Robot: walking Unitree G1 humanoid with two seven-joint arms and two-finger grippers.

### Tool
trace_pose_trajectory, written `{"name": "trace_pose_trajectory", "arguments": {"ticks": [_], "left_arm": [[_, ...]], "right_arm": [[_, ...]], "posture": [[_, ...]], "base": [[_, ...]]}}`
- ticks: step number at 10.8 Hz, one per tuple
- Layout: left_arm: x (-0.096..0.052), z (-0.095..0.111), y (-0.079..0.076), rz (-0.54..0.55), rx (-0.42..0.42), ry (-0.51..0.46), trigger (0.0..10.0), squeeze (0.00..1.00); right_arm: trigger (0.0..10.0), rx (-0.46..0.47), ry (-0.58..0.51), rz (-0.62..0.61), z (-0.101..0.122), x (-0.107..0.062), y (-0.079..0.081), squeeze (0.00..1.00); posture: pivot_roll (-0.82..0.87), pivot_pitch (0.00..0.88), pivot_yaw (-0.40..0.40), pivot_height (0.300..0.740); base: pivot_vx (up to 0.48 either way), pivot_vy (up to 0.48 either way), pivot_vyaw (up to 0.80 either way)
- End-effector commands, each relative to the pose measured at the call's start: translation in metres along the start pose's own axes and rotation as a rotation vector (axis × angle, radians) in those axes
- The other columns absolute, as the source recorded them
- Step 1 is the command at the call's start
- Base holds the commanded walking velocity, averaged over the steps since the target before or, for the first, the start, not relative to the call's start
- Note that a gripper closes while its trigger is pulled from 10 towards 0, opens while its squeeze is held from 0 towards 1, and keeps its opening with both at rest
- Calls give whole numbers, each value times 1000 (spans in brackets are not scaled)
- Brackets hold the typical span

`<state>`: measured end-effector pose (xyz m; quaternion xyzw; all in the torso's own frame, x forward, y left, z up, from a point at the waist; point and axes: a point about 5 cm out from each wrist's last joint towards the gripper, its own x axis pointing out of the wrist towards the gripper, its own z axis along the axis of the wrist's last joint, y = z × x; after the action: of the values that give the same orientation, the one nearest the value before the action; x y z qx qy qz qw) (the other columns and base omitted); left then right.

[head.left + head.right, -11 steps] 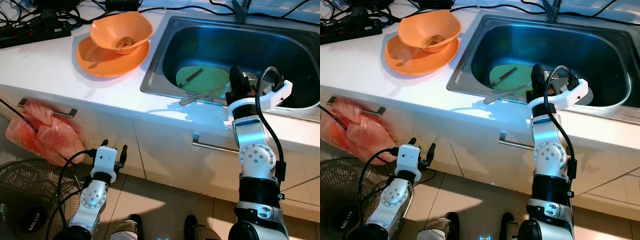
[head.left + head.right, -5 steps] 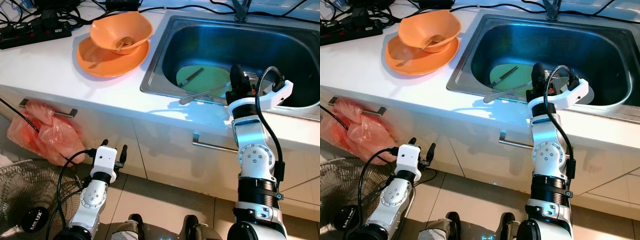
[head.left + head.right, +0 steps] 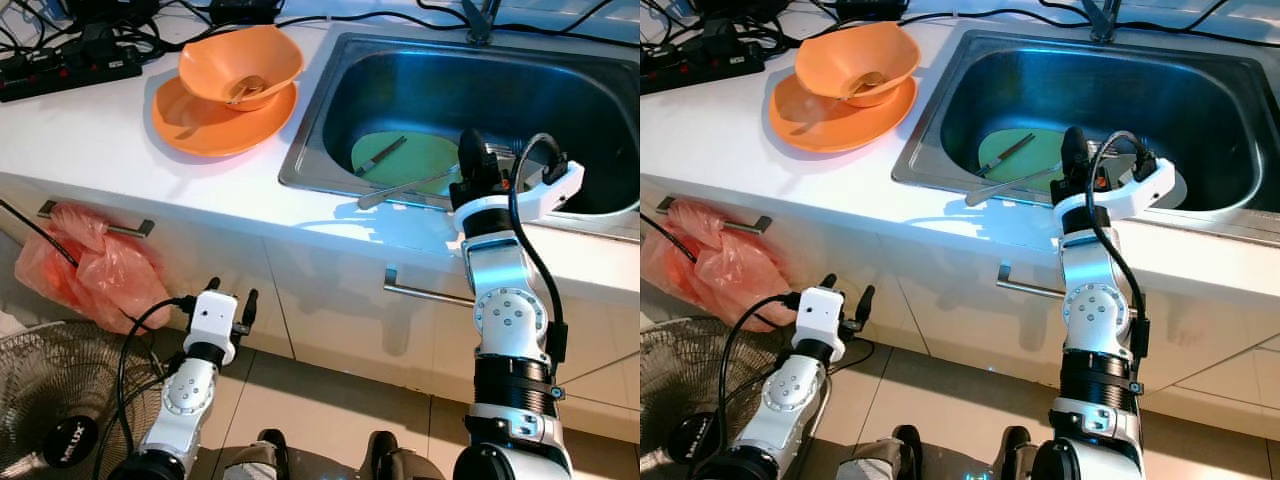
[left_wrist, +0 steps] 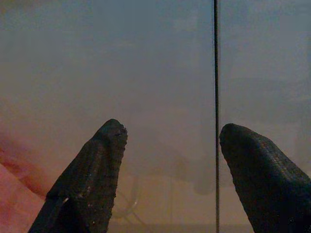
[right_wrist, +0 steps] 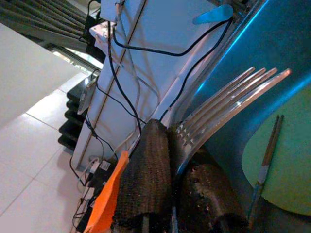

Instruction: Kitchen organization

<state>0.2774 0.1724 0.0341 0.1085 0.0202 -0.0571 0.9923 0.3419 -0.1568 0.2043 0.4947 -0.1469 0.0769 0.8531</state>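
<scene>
Right gripper (image 5: 170, 194) clamped tight on a metal fork (image 5: 228, 104), held up over the front edge of the steel sink (image 3: 330, 110), right above the green plate (image 3: 420, 158) lying in the basin. Left gripper (image 4: 170, 145) hanging low by the cabinet door (image 4: 121, 73), fingers spread wide with nothing between them. Orange bowl (image 3: 240, 62) stacked on an orange plate (image 3: 200, 120) over on the counter.

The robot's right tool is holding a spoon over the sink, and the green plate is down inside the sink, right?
Not quite. The right tool holds a fork, not a spoon: the right wrist view shows its four prongs. The rest is right: it is over the sink, and the green plate lies inside.
</scene>
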Motion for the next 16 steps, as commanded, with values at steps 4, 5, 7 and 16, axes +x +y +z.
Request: {"name": "trace_pose_trajectory", "arguments": {"ticks": [4,5,7,16], "left_arm": [[1,-1,3,5,9,8,10000,0],[1,-1,3,5,8,8,10000,0],[1,-2,1,0,4,11,10000,0],[0,-3,-2,3,-3,15,10000,0]], "right_arm": [[10000,3,13,-84,-3,-4,-18,0],[10000,0,-1,-69,1,-3,-14,0],[10000,37,-42,-31,10,3,1,0],[10000,-21,-141,33,42,21,32,0]], "posture": [[107,194,77,740],[105,195,78,740],[101,196,77,740],[97,193,65,740]], "base": [[0,0,0],[0,0,0],[0,0,0],[0,0,0]]}}
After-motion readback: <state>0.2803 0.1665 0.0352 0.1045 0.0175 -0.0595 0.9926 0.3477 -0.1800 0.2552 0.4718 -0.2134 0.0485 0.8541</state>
